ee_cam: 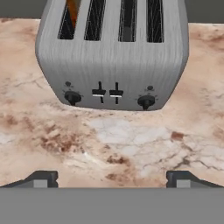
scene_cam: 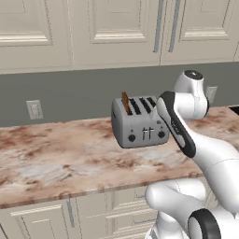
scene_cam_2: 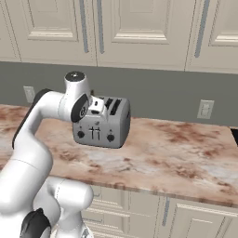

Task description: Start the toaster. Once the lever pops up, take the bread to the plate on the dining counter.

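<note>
The toaster (ee_cam: 113,57) sits on the long marble worktop (ee_cam: 131,140), near the grey wall, with its control face turned out toward the robot. That orientation puts the 2 black knobs (ee_cam: 72,97) and the 2 thin levers (ee_cam: 107,92) within reach from the front. In the hand view both levers sit side by side at about the middle of their short slots; whether they are pressed down or popped up cannot be told from this angle.

The bread (scene_cam: 125,102) stands upright in the outermost of the 4 slots, at the toaster's left end as the left base view shows it, and its orange-brown edge rises above the top. It sits where it can be pinched from above, probably once toasting ends.

The gripper (ee_cam: 112,178) hangs in front of the toaster and above the bare marble, clear of the controls. Its 2 dark fingertips (ee_cam: 41,178) stand wide apart with nothing between them, so the tool is open and empty. The camera on the hand looks squarely at the front panel, a pose that suits lining up on a lever or waiting on it.

In the right base view the arm (scene_cam_2: 32,139) reaches forward with the wrist just in front of the toaster.
</note>
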You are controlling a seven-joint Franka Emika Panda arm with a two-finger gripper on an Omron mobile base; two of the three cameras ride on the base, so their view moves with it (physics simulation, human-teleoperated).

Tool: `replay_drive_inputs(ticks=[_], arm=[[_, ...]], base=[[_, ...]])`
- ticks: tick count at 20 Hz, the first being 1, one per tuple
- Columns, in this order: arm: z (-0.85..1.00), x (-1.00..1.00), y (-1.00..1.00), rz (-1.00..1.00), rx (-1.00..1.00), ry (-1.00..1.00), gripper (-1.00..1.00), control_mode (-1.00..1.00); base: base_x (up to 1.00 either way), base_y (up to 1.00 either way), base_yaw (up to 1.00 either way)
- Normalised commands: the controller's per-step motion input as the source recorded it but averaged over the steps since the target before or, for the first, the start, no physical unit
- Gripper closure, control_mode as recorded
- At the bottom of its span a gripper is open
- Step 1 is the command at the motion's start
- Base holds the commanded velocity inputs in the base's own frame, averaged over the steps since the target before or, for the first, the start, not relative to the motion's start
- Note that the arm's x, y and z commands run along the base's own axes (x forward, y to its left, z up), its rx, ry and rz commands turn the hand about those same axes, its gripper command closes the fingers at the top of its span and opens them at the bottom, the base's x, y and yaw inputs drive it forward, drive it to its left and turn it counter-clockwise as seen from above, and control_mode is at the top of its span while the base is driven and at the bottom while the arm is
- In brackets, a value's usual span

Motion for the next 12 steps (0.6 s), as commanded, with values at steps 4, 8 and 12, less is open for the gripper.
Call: replay_drive_inputs(ticks=[4, 8, 12], arm=[[-0.45, 0.07, 0.0, 0.0, 0.0, -0.1, -1.0, -1.0], [-0.33, 0.12, 0.0, 0.0, 0.0, -0.07, -1.0, -1.0], [-0.2, 0.07, -0.03, 0.0, 0.01, -0.03, -1.0, -1.0]], base=[[0.0, 0.0, 0.0], [0.0, 0.0, 0.0], [0.0, 0.0, 0.0]])
